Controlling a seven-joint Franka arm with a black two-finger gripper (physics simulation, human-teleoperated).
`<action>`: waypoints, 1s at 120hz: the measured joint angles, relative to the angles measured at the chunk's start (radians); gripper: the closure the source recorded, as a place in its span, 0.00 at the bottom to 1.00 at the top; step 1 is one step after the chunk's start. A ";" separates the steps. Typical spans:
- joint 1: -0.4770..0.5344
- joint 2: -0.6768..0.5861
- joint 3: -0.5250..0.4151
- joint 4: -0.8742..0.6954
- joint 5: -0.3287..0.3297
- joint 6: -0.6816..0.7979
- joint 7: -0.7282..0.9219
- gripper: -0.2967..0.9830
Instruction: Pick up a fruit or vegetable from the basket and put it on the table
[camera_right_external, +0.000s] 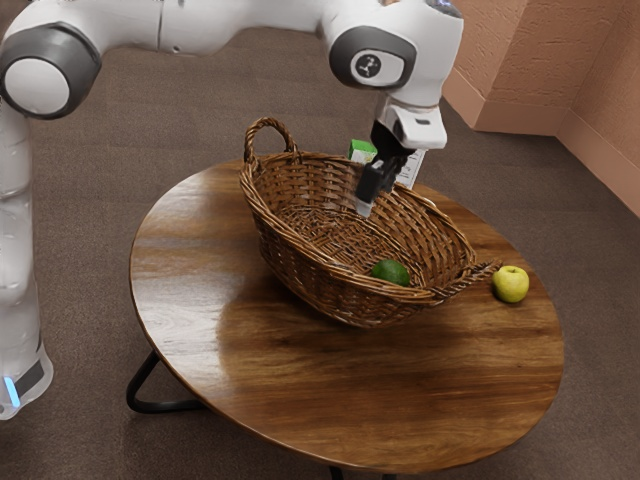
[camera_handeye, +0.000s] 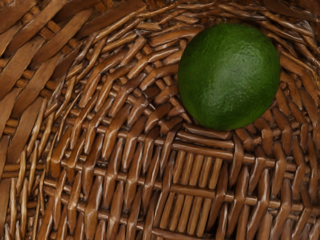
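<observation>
One green fruit sits in the wicker basket, at about 5 o'clock inside it as the exterior view shows, resting on the woven bottom. The basket stands on the round wooden surface, with one looped handle at 11 o'clock and the other at 4. Outside the basket, just beyond that second handle, a yellow-green apple rests on the surface. Something green and white shows behind the basket's rim, towards 12 o'clock. The pincer hangs over the basket; whether it is open or closed, I cannot tell.
</observation>
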 joint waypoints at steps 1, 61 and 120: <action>-0.006 0.003 0.000 0.001 0.000 0.002 0.001 0.23; -0.063 0.060 0.004 0.004 -0.080 0.056 -0.092 0.23; -0.058 0.127 0.006 0.001 -0.118 0.078 -0.235 0.23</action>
